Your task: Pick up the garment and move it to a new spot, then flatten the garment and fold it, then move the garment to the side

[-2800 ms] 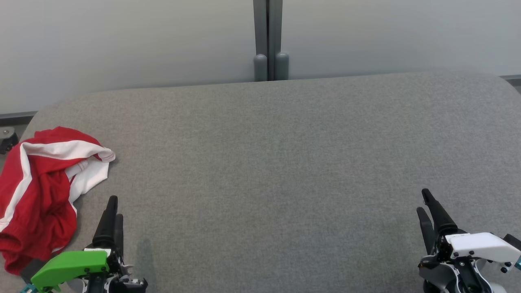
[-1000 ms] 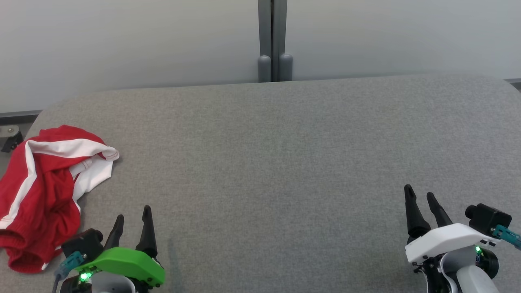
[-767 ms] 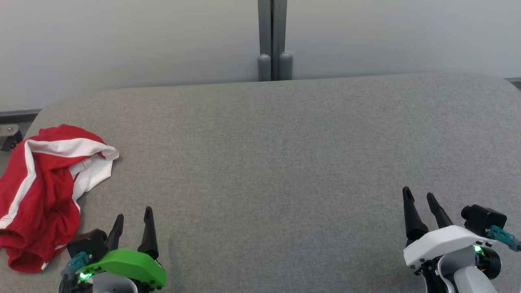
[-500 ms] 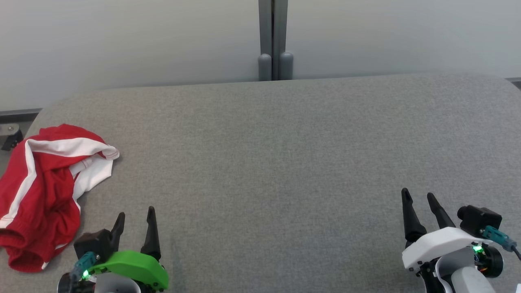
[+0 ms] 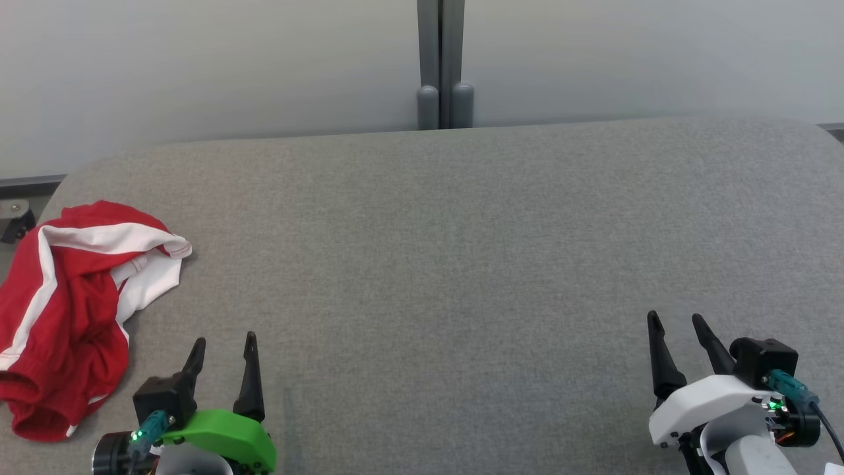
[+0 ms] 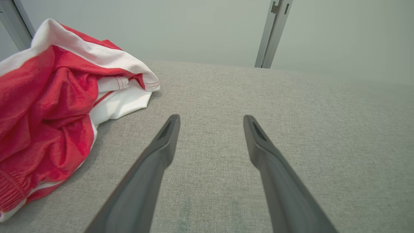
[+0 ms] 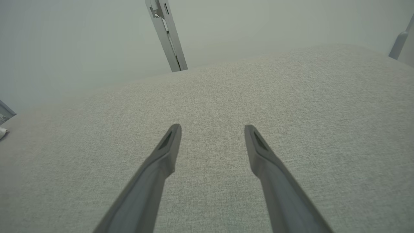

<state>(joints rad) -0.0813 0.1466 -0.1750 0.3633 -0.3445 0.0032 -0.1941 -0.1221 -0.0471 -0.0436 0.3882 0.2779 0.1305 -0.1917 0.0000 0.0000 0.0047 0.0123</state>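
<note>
The garment [image 5: 62, 303] lies crumpled at the far left of the grey padded table [image 5: 448, 251], red with white bands and a white part on its right side; its lettering is hidden in the folds. My left gripper [image 5: 224, 340] hovers near the front edge, just right of the garment and apart from it, open and empty. In the left wrist view the garment [image 6: 48, 106] sits left of the open left gripper [image 6: 210, 118]. My right gripper [image 5: 675, 318] stands open at the front right, far from the garment, over bare fabric in its wrist view [image 7: 212, 127].
A pale wall with a grey vertical post [image 5: 443, 66] runs behind the table's far edge. A caster wheel [image 5: 14, 216] shows past the table's left end. Wide bare fabric stretches between the two grippers.
My left gripper has drifted a little to the right and toward the front edge. The right gripper has drawn back slightly. The garment lies as before.
</note>
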